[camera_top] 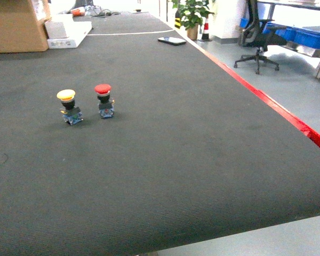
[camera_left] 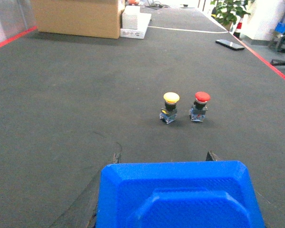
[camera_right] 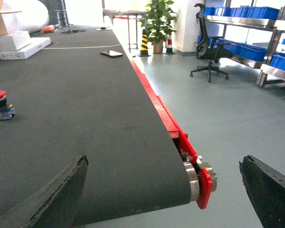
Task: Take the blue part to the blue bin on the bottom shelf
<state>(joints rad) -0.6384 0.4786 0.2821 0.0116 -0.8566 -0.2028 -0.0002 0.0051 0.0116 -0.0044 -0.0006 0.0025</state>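
Blue plastic part [camera_left: 180, 197], glossy and moulded, fills the bottom of the left wrist view, clamped between the left gripper [camera_left: 162, 159] jaws above the dark ribbed conveyor belt [camera_top: 176, 160]. Right gripper [camera_right: 164, 190] hangs at the belt's red end roller with jaws wide apart. Farther on stand a yellow mushroom push-button [camera_top: 68, 106] and a red mushroom push-button [camera_top: 104, 100], side by side. Beyond, blue plastic bins [camera_right: 249, 50] sit on a steel shelf rack [camera_right: 275, 71].

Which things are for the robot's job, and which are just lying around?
Job: blue part in left tool, blue bins, steel shelf.
Lying about: yellow button, red button, cardboard box, phone, chair.
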